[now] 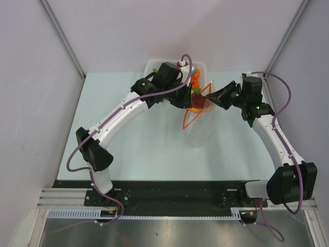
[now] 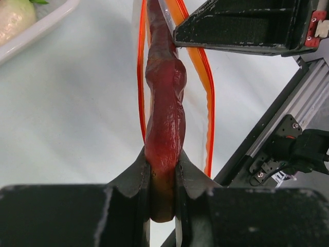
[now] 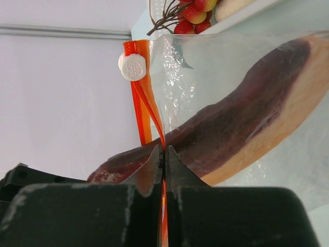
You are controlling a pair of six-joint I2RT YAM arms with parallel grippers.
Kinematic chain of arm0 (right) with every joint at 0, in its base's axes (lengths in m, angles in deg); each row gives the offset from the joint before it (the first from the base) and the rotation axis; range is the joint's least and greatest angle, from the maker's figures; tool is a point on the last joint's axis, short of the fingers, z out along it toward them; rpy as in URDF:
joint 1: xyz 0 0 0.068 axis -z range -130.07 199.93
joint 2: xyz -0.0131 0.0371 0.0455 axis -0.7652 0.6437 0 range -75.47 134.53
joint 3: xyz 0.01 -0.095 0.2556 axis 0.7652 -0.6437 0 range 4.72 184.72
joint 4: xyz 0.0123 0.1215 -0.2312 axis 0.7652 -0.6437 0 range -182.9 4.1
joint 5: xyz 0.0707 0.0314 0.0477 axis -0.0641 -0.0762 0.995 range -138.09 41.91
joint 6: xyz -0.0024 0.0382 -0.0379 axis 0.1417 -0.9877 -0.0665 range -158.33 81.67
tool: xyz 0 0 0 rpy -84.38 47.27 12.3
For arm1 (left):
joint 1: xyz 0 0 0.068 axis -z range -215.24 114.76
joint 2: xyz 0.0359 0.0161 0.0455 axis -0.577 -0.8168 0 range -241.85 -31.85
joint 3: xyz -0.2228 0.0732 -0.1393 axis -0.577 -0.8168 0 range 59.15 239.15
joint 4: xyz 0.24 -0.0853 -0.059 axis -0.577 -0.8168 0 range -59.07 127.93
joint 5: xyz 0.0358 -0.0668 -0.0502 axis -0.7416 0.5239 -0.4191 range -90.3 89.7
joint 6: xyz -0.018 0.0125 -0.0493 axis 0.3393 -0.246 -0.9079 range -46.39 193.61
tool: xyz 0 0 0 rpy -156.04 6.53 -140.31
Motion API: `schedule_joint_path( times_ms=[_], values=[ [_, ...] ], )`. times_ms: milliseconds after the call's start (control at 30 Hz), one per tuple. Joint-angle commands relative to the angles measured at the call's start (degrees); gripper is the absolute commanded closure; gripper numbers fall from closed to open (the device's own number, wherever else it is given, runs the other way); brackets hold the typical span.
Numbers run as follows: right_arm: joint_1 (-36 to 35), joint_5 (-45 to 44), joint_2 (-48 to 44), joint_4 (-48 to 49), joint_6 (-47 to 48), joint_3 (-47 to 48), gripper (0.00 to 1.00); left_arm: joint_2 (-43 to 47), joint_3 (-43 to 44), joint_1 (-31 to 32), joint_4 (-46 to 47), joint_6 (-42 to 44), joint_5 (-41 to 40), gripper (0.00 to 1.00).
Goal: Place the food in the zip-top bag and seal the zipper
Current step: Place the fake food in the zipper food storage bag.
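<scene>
My left gripper [image 2: 163, 167] is shut on the red-brown meat slab [image 2: 164, 103] and holds it in the open mouth of the clear zip-top bag [image 1: 201, 126]. The orange-red zipper [image 2: 208, 98] runs down both sides of the slab. My right gripper [image 3: 164, 152] is shut on the zipper strip [image 3: 146, 110] at the bag's mouth and holds it up; a white slider [image 3: 132, 67] sits on the strip. Through the clear bag [image 3: 216, 67] the slab [image 3: 247, 123] shows. From above, the two grippers [image 1: 186, 99] [image 1: 216, 96] meet at the bag's mouth.
A white basket [image 1: 154, 67] stands at the table's far edge behind the left arm, with round orange fruits [image 1: 195, 78] and red berries [image 3: 193, 13] in it. A pale round food [image 2: 13, 18] lies in the basket's corner in the left wrist view.
</scene>
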Motion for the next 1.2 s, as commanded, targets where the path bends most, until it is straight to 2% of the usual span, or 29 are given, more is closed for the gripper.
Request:
schedule_joint_path(
  times_ms=[0, 167, 267, 433, 500, 767, 1067, 1167],
  values=[
    [0.3, 2.1, 0.9, 4.0, -4.2, 1.2, 1.0, -1.9, 2.2, 0.9, 1.2, -1.0, -0.3, 1.0],
    [0.7, 2.3, 1.1, 3.7, -4.8, 2.0, 1.0, -5.7, 6.2, 0.9, -2.5, -2.0, -3.5, 1.0],
    [1.4, 2.3, 0.9, 3.6, -5.4, 0.9, 1.0, -4.4, 3.6, 0.8, -0.3, -1.9, -2.6, 1.0],
    [2.0, 2.3, 1.2, 3.6, -6.8, -0.7, 1.0, -2.2, -2.4, 2.0, 9.2, -4.4, -4.7, 1.0],
    [2.4, 2.7, 1.4, 4.0, -7.6, -1.1, 1.0, -3.0, -2.3, 2.8, 11.4, -4.7, -4.5, 1.0],
    [3.2, 3.6, 1.8, 6.0, -9.7, -1.6, 1.0, -8.2, 1.7, 4.1, 6.7, -4.9, -5.3, 1.0],
    [3.8, 3.8, 1.9, 5.8, -12.2, -1.5, 1.0, -9.3, -3.6, 4.0, 13.8, -8.0, -3.4, 1.0],
    [4.3, 3.9, 2.2, 5.3, -12.9, -1.5, 1.0, -9.2, -5.4, 4.0, 17.2, -9.3, -1.5, 0.94]
  ],
)
